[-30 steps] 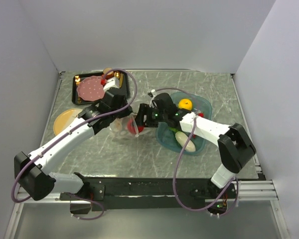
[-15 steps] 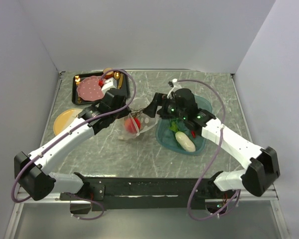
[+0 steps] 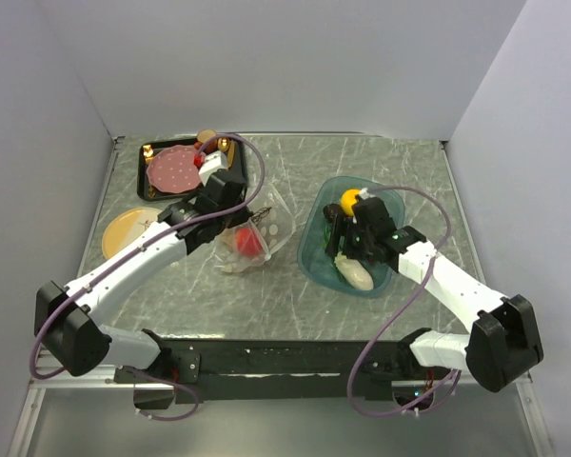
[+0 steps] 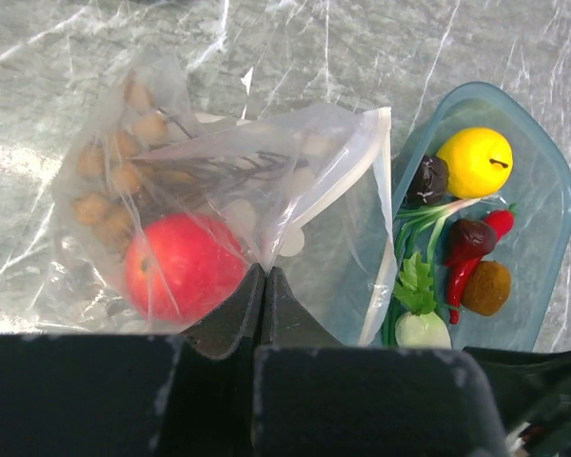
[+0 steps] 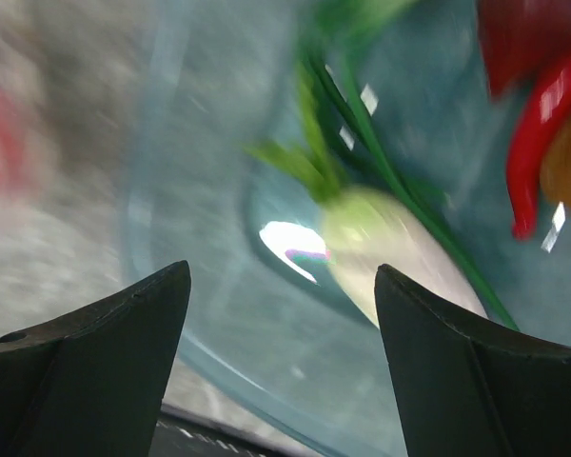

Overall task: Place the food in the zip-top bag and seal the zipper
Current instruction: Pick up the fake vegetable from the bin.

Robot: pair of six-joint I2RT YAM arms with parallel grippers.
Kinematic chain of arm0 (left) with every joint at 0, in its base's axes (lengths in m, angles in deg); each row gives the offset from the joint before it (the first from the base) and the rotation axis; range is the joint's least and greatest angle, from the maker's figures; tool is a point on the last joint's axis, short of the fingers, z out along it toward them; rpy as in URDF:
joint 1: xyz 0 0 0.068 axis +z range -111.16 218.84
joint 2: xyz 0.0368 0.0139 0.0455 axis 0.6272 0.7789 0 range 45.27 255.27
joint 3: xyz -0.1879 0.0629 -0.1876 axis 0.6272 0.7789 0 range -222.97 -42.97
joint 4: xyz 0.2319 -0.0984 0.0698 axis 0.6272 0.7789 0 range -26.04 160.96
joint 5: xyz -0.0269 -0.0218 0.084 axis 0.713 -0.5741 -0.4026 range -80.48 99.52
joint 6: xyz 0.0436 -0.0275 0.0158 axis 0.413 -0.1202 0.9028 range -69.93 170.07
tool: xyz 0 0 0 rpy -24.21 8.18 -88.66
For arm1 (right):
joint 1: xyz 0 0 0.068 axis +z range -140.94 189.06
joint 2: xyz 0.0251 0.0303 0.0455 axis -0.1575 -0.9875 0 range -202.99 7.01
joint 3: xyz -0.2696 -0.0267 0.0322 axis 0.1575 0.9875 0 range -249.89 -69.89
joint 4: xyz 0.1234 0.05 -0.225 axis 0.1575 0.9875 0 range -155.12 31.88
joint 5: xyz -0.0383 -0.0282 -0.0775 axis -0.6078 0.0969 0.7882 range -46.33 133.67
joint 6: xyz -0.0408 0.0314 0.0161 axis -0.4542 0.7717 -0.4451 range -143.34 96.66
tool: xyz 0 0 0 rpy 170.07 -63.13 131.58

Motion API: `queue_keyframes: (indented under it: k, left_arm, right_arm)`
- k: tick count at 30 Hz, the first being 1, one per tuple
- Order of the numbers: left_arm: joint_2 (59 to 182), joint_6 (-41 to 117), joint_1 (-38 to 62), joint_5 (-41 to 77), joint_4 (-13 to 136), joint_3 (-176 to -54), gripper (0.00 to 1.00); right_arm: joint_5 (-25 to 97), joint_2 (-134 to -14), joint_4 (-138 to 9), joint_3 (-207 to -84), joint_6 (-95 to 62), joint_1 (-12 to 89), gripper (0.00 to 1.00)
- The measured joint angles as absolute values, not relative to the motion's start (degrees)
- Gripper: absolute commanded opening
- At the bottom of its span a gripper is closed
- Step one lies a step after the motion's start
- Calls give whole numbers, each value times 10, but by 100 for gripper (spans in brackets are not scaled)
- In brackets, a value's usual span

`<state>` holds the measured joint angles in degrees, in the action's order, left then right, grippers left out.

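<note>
Swinging away from the bag's mouth, the right gripper (image 3: 345, 246) now hangs over the teal tray (image 3: 309, 262), while the left arm has barely shifted. Its fingers stand wide apart with nothing between them, and the wrist view, though blurred, shows the white piece (image 5: 400, 248) lying just below and slightly to one side of the gap.

The left gripper (image 4: 264, 271) is closed on a fold of the bag (image 4: 266, 171), pinching the film near its mouth so that the opening faces the tray. The bag lies on the table just beside the tray, its whitish zipper (image 4: 376, 228) gaping. A red apple (image 4: 183, 267) and the nut cluster (image 4: 114, 181) are already inside. The yellow fruit (image 4: 474, 160), the chili (image 4: 462, 276), the green leaves (image 4: 417, 281) and a few darker pieces sit in the tray, so the filling looks less than half done and the sealing has not begun.

The step in hand appears to be the next pick, most likely the white piece. To do it well, the right gripper should centre over the piece, turn so the fingers close across its narrow width, and come down clear of the leaf stems lying against it. The left grip should hold steady and keep the mouth lifted and spread, since the film is floppy and could sag shut.
</note>
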<state>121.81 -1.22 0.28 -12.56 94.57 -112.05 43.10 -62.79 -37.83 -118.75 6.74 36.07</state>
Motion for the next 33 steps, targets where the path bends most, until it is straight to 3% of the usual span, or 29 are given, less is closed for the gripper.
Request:
queue_keyframes:
  k: [13, 16, 17, 19, 21, 23, 28, 33]
  left_arm:
    - [1220, -10, 3, -106, 934, -1116, 1]
    - [1221, -10, 3, -100, 932, -1116, 1]
    - [1222, -10, 3, -98, 931, -1116, 1]
    - [1224, -10, 3, -97, 930, -1116, 1]
    - [1227, -11, 3, -97, 930, -1116, 1]
    - [1228, -10, 3, -96, 930, -1116, 1]
    - [1228, -10, 3, -96, 929, -1116, 1]
    - [1228, -10, 3, -96, 929, -1116, 1]
  right_arm:
    - [497, -695, -327, -1163, 62, 361, 85]
    - [508, -703, -328, -1159, 62, 361, 72]
    - [510, -703, -330, -1157, 61, 361, 57]
    - [512, -703, -336, -1155, 58, 361, 46]
    - [513, -700, -349, -1156, 53, 361, 44]
    - [513, -699, -354, -1157, 52, 361, 29]
    - [509, -700, -355, -1158, 48, 361, 7]
    - [498, -699, -356, -1158, 41, 361, 0]
